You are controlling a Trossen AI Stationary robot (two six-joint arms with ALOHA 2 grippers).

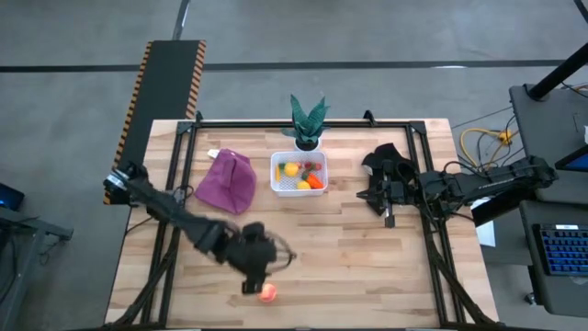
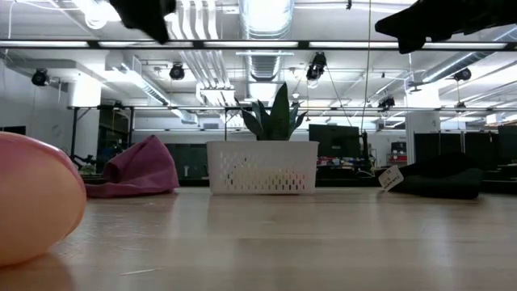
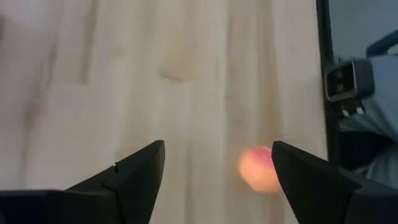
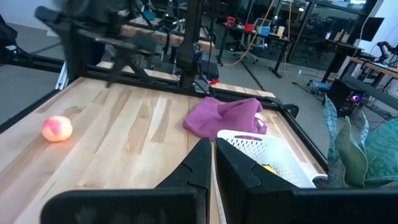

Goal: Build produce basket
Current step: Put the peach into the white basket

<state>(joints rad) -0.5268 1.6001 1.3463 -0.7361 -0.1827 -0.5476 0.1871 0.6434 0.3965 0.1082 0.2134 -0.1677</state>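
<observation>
Peach-pink fruit (image 2: 32, 198) looms in low view, left end effector (image 1: 260, 273) open above it, right end effector (image 4: 212, 163) closed.

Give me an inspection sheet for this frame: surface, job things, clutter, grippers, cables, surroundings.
Surface: wooden table in a black frame.
Job things: white basket at the far middle holds lemons, a carrot and something red; peach fruit lies loose at the near edge.
Clutter: purple cloth left of the basket, potted plant behind it, black cloth to its right.
Grippers: left gripper open, above the table beside the fruit, not touching it; right gripper shut, right of the basket near the black cloth.
Cables: yellow cable off the table's right side.
Surroundings: lab room with desks; no person seen.
</observation>
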